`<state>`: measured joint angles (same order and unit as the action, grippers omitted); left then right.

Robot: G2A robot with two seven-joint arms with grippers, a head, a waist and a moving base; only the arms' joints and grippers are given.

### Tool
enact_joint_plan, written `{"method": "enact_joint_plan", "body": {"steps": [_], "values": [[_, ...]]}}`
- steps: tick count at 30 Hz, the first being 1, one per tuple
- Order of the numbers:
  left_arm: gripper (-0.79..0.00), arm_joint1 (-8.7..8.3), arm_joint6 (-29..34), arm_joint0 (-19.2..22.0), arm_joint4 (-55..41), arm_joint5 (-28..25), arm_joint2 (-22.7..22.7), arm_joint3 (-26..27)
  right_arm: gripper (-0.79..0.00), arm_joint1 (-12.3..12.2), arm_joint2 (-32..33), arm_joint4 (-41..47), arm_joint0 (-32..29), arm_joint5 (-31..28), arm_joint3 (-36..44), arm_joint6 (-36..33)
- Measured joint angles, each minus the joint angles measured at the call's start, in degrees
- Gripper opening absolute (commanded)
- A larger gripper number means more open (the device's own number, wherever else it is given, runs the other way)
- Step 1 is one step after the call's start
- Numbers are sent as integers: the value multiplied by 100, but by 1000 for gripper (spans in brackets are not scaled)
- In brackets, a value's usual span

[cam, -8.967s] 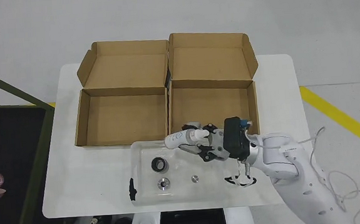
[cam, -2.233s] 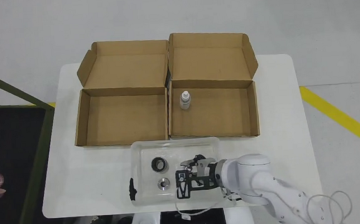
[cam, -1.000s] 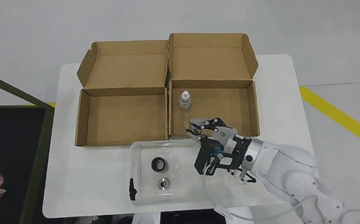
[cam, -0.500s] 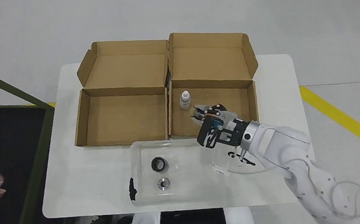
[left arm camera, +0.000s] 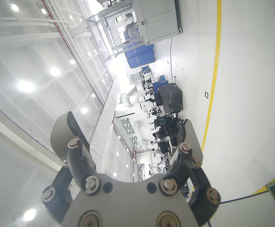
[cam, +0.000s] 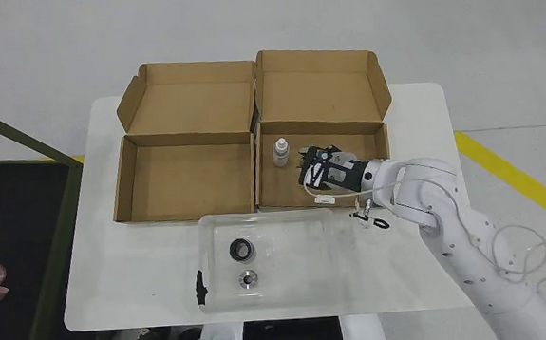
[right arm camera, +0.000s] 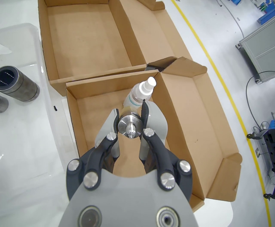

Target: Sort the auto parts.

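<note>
No text, number or sign can be read anywhere. The small white bottle (right arm camera: 138, 94), upper middle of the right wrist view, carries a pale label with a teal band, its print too small to make out. A blue cabinet (left arm camera: 140, 56), upper middle of the left wrist view, bears a white mark, likewise illegible.

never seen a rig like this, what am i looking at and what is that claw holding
This is a two-armed robot at a white table. The top picture looks down from a camera on the robot; the other two come from its wrists. On the table are a left box, a right box and a clear tray holding a dark sleeve and a silver piece. A small bottle stands in the right box. The right tool is shut on a small metal part above that box. The left tool is open and empty, facing the room.
</note>
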<state>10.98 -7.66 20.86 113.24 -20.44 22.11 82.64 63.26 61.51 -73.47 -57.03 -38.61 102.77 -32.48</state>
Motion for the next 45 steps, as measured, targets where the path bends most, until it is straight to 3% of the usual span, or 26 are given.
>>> {"method": "enact_joint_plan", "body": {"steps": [9, 31, 35, 41, 44, 45], "values": [[0, 0, 0, 0, 0, 0, 0, 0, -785, 107, -345, 390, 601, -76, -798, -444], [0, 0, 0, 0, 0, 0, 0, 0, -779, 405, -1143, 504, 1505, 50, -2294, -485], [0, 0, 0, 0, 0, 0, 0, 0, -680, 466, -1297, 426, 1611, 133, -2460, -519], [0, 0, 0, 0, 0, 0, 0, 0, -628, 551, -1486, 363, 1732, 180, -2752, -473], [0, 0, 0, 0, 0, 0, 0, 0, -465, 581, -1540, 336, 1764, 191, -2853, -443], [0, 0, 0, 0, 0, 0, 0, 0, -329, 589, -1550, 329, 1771, 196, -2877, -433]]}}
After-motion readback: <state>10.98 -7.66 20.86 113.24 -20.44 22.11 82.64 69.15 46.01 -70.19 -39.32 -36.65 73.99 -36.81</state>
